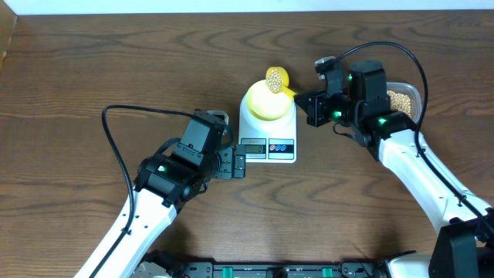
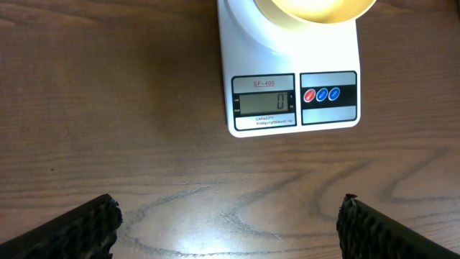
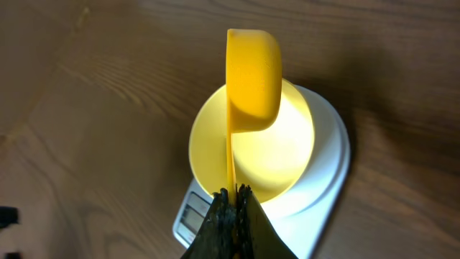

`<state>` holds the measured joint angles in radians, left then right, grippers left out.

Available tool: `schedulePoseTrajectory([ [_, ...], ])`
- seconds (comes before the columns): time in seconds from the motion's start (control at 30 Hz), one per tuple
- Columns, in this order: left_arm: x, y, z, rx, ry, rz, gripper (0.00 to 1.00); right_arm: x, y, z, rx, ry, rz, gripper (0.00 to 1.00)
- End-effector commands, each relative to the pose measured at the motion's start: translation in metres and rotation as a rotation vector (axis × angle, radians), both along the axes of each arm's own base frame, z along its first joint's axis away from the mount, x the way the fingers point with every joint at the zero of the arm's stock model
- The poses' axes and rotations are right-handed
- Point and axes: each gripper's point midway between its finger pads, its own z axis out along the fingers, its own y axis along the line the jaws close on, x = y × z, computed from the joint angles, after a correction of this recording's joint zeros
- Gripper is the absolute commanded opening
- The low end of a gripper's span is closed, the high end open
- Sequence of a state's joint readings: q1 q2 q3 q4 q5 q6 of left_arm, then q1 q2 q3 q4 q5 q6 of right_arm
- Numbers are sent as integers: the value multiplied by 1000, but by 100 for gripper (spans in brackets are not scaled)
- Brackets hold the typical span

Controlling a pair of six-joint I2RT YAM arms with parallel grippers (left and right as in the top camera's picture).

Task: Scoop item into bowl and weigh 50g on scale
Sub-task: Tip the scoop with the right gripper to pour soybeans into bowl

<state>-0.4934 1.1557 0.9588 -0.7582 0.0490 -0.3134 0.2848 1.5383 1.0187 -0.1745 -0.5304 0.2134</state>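
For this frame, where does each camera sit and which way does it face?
Overhead: above the wooden table, looking straight down; left arm and right arm show, the white rectangular digital scale between them.
Left wrist: low, facing the scale's display; open left pincer, its tips at the bottom corners.
Right wrist: above the pale yellow round bowl, looking down; shut right pincer gripping the yellow plastic scoop.
Shared: both wrist views show the scale and bowl.
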Motion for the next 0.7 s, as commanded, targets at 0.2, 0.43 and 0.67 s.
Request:
schedulePoseTrajectory([
  [0.2, 2, 3, 0, 14, -7, 3, 98, -1, 0, -7, -106, -94, 80, 1],
  [0.43, 2, 3, 0, 14, -7, 3, 98, -1, 0, -7, -111, -101, 86, 1],
  [0.67, 2, 3, 0, 14, -7, 3, 98, -1, 0, -8, -161, -162, 142, 1],
])
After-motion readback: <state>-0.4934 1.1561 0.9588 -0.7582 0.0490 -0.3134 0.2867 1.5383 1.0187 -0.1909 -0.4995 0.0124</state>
